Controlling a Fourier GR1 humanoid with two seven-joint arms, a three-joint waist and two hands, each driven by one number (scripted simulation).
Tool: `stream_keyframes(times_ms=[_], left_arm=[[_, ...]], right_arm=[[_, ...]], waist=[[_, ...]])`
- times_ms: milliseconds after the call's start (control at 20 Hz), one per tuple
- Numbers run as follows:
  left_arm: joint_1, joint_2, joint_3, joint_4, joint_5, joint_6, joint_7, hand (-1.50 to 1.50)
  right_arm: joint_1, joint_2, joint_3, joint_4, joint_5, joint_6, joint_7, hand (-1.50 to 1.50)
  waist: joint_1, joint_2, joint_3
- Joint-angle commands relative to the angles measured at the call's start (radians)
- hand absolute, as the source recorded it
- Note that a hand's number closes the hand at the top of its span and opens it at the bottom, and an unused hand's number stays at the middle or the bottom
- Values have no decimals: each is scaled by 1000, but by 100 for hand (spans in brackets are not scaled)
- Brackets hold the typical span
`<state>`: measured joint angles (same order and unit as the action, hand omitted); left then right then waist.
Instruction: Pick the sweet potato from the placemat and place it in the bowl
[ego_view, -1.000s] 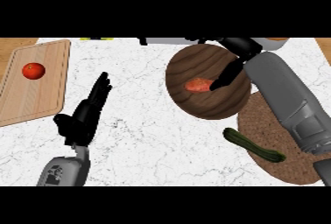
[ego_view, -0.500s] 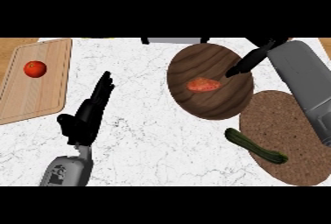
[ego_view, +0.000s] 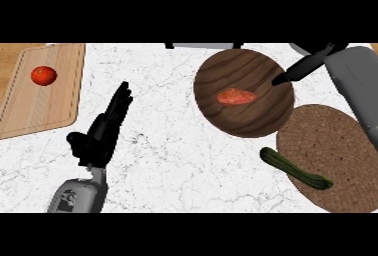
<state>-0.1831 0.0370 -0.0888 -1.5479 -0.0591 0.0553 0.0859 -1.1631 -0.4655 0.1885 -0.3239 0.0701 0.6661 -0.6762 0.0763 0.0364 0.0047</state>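
Note:
An orange sweet potato (ego_view: 236, 96) lies inside the dark wooden bowl (ego_view: 221, 67) at the upper middle. Just right of it and nearer me is the round brown placemat (ego_view: 332, 145). My right hand (ego_view: 303, 67) hovers over the bowl's far right rim, open, its straight fingers pointing down-left and holding nothing; it is apart from the sweet potato. On the white counter at the left rests my left hand (ego_view: 103, 131), open, fingers pointing away from me.
A green cucumber (ego_view: 294, 168) lies across the placemat's left edge. A wooden cutting board (ego_view: 37, 107) at the far left carries a red tomato (ego_view: 43, 76). A dark object shows at the counter's back edge (ego_view: 203, 45).
My right hand has let go of the sweet potato and drawn back up and to the right. The sweet potato stays in the bowl. The left hand has not moved.

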Motion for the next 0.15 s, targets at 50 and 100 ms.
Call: stream_keyframes(times_ms=[50, 100], left_arm=[[9, -6, -13, -14, -8, 4, 6, 0], [-5, -4, -1, 7, -4, 3, -6, 0]], right_arm=[[33, -45, 5, -13, -24, 246, -174, -150], [57, -38, 18, -26, -24, 253, -183, -150]], waist=[[13, 6, 2], [3, 9, 1]])
